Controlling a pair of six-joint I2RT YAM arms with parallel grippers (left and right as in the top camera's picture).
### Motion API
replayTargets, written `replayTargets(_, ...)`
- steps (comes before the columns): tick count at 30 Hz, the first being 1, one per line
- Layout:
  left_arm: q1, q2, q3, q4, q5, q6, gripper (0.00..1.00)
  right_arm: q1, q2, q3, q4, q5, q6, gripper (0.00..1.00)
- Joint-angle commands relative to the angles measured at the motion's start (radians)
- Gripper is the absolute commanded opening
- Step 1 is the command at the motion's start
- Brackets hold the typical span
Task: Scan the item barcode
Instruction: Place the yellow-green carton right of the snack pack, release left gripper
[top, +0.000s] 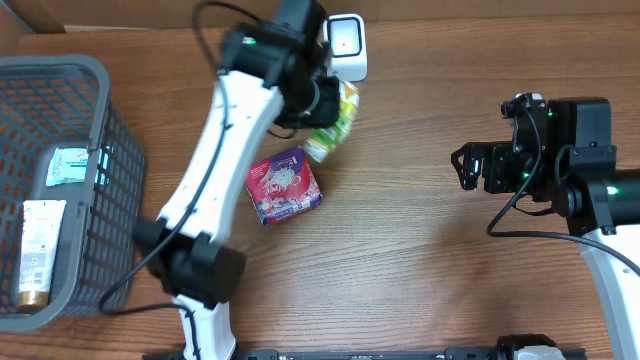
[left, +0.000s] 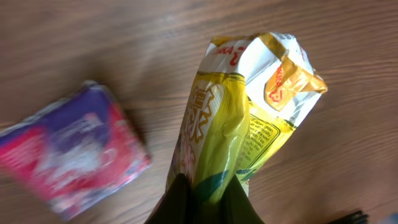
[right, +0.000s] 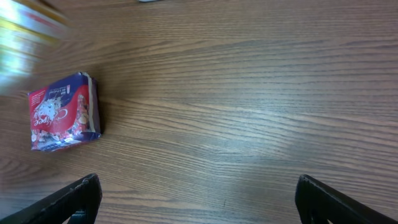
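Your left end effector (left: 207, 198) is closed tight on one end of a yellow, green and white packet of crinkly plastic film (left: 239, 118). The packet looks to be held up off the wooden tabletop (top: 420, 280), just beside the white boxy scanner (top: 346, 42) at the far edge.

Expect the packet to be light and soft. The glossy film will likely crumple and slip under the pinch, and its free end can flop or twist. Judge your hold by the end seam, where the film is doubled and stiffest. Keep the pinch away from any printed panel, so that it lies smooth for reading.

The left arm reaches long across the tabletop from its near-edge base, with the wrist turned in towards the scanner. Your right end effector (right: 199, 199) is spread fully wide and holds nothing, hovering over bare wood on the right. A red and purple packet (top: 285, 186) lies flat on the tabletop near the held one.
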Motion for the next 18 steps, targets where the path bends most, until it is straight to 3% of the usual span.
replayTargets(1,-0.002,0.043,-0.073,0.072,0.108,-0.094,0.04,0.005,-0.002,0.021,0.006,0.006,-0.004,1.0)
replayTargets(5,-0.01,0.126,-0.169,0.158,0.176,-0.135,0.04,0.005,-0.002,0.021,0.006,0.006,-0.004,1.0)
replayTargets(12,-0.074,0.215,-0.229,0.171,0.149,-0.141,0.06,0.005,-0.002,0.021,0.006,0.006,-0.004,1.0)
replayTargets(13,-0.085,0.217,-0.231,0.171,0.138,-0.141,0.1,0.005,-0.002,0.021,0.006,0.006,-0.004,1.0)
replayTargets(15,-0.101,0.22,-0.232,0.17,0.116,-0.14,0.32,0.005,-0.002,0.021,0.006,0.006,-0.004,1.0)
replayTargets(18,-0.105,0.212,-0.222,0.163,0.112,-0.121,0.49,0.005,-0.002,0.021,0.006,0.006,-0.004,1.0)
